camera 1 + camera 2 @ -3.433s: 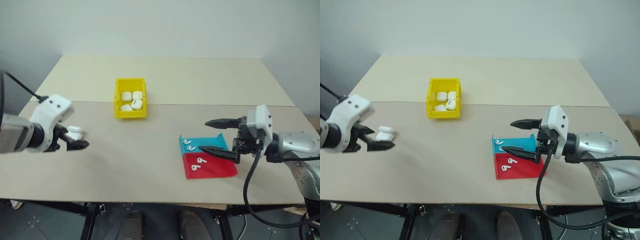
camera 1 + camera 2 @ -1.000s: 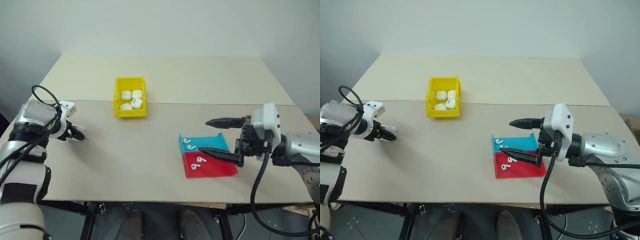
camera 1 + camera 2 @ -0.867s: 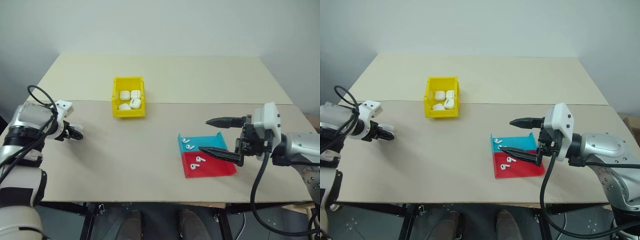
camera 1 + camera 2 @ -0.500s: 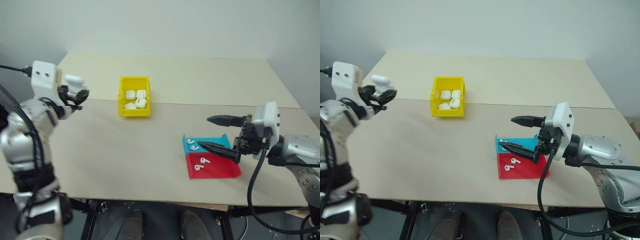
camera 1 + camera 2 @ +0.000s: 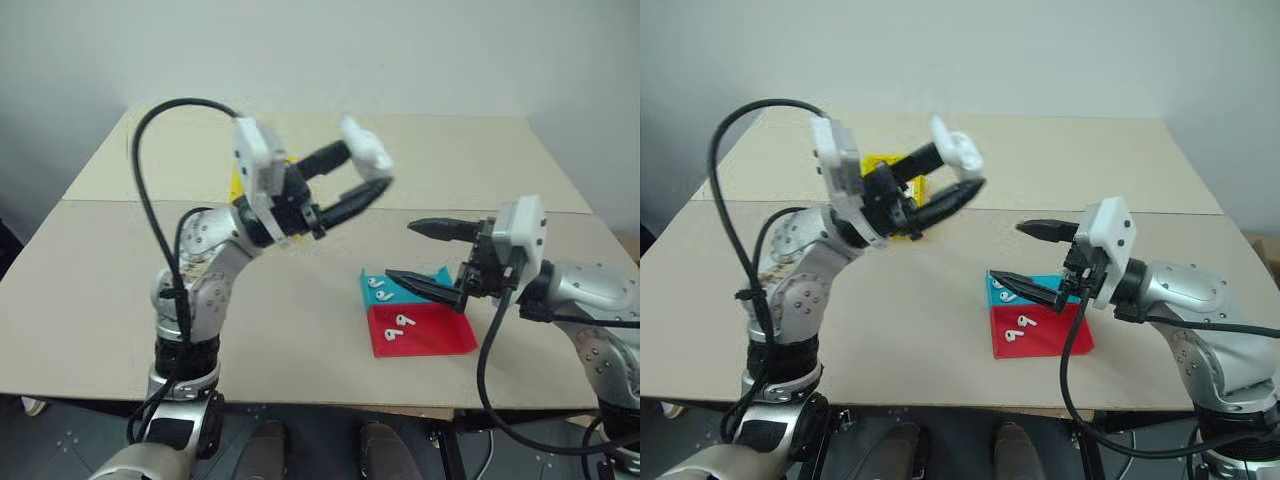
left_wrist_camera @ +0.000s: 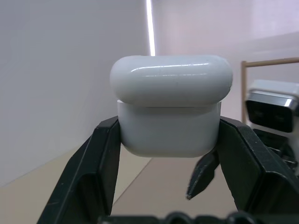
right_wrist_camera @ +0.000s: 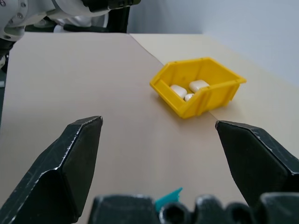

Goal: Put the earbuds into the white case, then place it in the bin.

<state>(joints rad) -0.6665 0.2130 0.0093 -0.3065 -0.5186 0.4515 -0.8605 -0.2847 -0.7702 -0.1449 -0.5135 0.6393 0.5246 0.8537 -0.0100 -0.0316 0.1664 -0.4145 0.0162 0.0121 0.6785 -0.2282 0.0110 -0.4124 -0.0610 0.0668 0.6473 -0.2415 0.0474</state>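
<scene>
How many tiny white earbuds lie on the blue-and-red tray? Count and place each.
4. On the flat blue-and-red plastic tray's blue half, one tiny white earbud and another; on its red half, two more. A finger of the right gripper may hide others.

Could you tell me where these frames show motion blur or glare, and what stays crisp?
Left eye view: the left hand and the white case it grips are smeared by motion, while the right hand is crisp. Left wrist view: the case is sharp, with a highlight streak across its lid. Right wrist view: the bin is clear.
</scene>
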